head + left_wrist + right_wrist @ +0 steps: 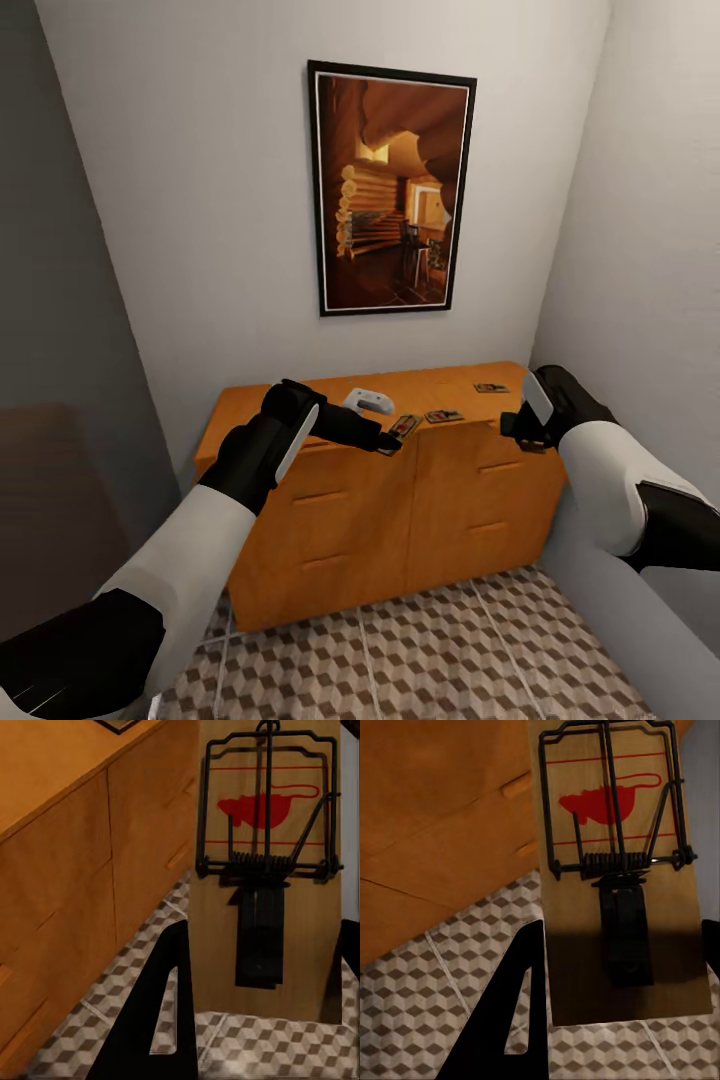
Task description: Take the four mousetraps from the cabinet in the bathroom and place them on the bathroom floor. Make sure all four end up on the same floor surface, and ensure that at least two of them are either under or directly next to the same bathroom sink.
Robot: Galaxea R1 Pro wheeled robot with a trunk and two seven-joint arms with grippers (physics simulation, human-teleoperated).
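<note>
Pick step half done: left end effector (393,441) and right end effector (512,424) each clamp a mousetrap (266,870), apparently two more sit on the cabinet (330,395) top; next, lower both onto the bathroom floor (440,650) by the sink.

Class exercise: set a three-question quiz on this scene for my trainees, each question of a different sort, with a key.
1. True or false: the left gripper holds a mousetrap.
2. How many other traps lie loose on top of the cabinet? A one, B two, C four.
3. Fill in: the floor tiles bear a ____ pattern.
Key: 1 true; 2 B (near trap, far trap); 3 cube.
</note>
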